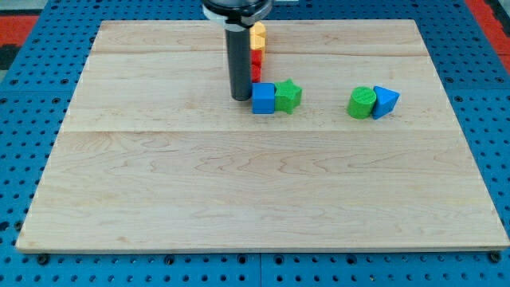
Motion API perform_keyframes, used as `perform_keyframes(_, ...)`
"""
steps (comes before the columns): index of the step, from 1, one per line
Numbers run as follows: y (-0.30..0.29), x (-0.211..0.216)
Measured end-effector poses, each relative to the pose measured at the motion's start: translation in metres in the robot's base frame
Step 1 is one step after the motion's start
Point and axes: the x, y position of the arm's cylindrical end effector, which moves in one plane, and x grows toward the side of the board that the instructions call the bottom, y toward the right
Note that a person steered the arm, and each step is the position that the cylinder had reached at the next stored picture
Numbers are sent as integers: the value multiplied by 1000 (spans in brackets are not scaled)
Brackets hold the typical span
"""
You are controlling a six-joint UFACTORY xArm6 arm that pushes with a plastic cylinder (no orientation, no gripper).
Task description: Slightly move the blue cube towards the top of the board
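Observation:
The blue cube (264, 98) sits on the wooden board (255, 183) a little above the middle, touching a green star-shaped block (288, 96) on its right. My tip (241, 98) rests on the board just left of the blue cube, close to or touching its left side. The dark rod rises from the tip toward the view's top and hides part of the blocks behind it.
A yellow block (258, 34) and a red block (256, 64) stand in a line above the blue cube, partly hidden by the rod. A green cylinder (362, 103) and a blue triangular block (386, 102) touch each other at the view's right. A blue pegboard surrounds the board.

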Motion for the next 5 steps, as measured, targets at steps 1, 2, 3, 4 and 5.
perform_keyframes(1, 8, -2)
perform_keyframes(2, -39, 5)
perform_keyframes(3, -43, 71)
perform_keyframes(4, -8, 68)
perform_keyframes(5, 10, 42)
